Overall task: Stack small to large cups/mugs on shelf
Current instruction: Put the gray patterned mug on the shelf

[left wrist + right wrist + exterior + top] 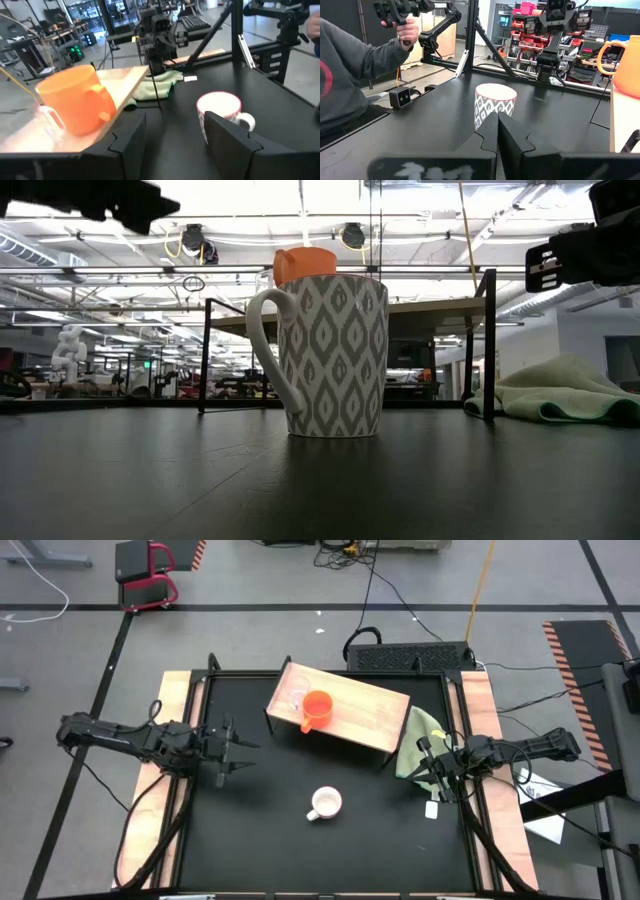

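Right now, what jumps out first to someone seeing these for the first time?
The orange mug stands out, sitting on the wooden shelf at the back of the table beside a clear cup. Next is the patterned white mug, alone on the black table in front of the shelf. The left hand is open at the left edge, and the right hand is shut at the right edge by a green cloth.

The orange-red mug [318, 707] stands upright on the wooden shelf [370, 710], beside what seems the clear cup [293, 698] (faint). The patterned white mug [325, 803] stands upright on the black surface [270, 840].
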`<state>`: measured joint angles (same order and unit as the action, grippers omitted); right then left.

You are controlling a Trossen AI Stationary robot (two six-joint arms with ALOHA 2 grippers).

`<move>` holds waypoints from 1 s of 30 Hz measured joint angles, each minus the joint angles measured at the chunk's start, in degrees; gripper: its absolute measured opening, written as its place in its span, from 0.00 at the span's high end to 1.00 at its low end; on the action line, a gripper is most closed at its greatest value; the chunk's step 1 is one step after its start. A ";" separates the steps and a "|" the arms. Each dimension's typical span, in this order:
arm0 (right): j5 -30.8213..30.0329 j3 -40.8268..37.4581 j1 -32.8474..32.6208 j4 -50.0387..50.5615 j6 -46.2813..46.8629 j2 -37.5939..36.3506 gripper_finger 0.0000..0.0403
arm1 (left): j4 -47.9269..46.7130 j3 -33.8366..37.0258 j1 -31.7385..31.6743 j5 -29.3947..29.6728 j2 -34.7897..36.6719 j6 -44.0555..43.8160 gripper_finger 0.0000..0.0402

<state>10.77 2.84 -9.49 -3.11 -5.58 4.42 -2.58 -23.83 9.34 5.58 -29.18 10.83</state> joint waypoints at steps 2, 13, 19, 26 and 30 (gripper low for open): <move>0.00 0.01 0.01 0.02 0.00 -0.01 1.00 | 1.44 2.32 0.00 -0.87 0.71 -0.39 0.50; -0.01 -0.01 0.01 0.09 0.00 0.01 1.00 | 13.30 14.36 0.00 -2.05 1.59 -1.90 0.50; 0.02 0.01 -0.01 0.12 -0.73 0.01 1.00 | 14.53 17.50 0.00 -0.68 1.59 -2.35 0.50; 0.02 0.00 0.01 0.13 -2.40 0.01 1.00 | 17.45 21.50 0.00 0.40 1.61 -2.34 0.50; 0.02 -0.01 0.00 0.13 -2.60 0.01 1.00 | 19.56 23.28 0.00 0.01 1.94 -2.27 0.50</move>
<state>10.79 2.83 -9.48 -2.98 -8.19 4.43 16.98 -0.55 9.34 5.60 -27.24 8.56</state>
